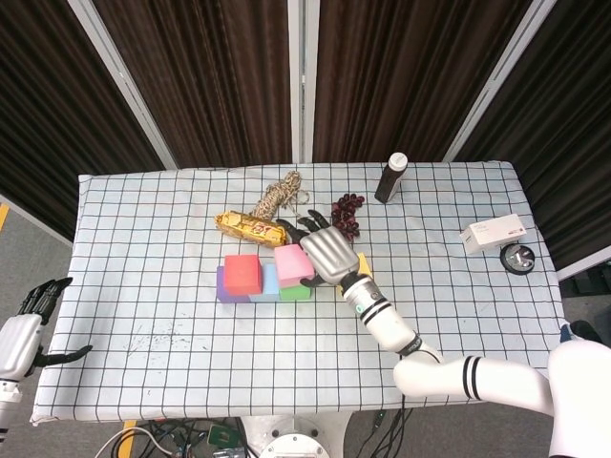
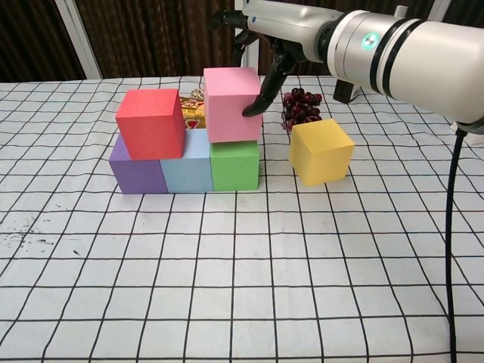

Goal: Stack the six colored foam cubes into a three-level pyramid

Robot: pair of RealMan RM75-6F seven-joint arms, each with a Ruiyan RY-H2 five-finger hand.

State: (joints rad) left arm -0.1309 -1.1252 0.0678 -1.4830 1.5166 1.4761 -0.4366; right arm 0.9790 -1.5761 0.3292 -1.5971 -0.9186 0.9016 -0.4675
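A purple cube [image 2: 137, 171], a light blue cube [image 2: 187, 166] and a green cube [image 2: 234, 165] stand in a row on the checked cloth. A red cube [image 2: 150, 122] sits on the purple and blue ones. My right hand [image 2: 261, 36] [image 1: 327, 252] holds the pink cube [image 2: 231, 103] [image 1: 293, 264] over the green and blue cubes, its underside at or just above their tops. A yellow cube [image 2: 321, 151] lies tilted to the right of the row. My left hand [image 1: 21, 334] hangs off the table's left edge, fingers apart and holding nothing.
Behind the cubes lie a gold-wrapped bar [image 1: 250, 227], a twine bundle [image 1: 279, 194] and dark grapes [image 2: 301, 106]. A dark bottle [image 1: 390, 177] stands at the back. A white box [image 1: 493, 233] and a small round object [image 1: 519, 258] sit at the right edge.
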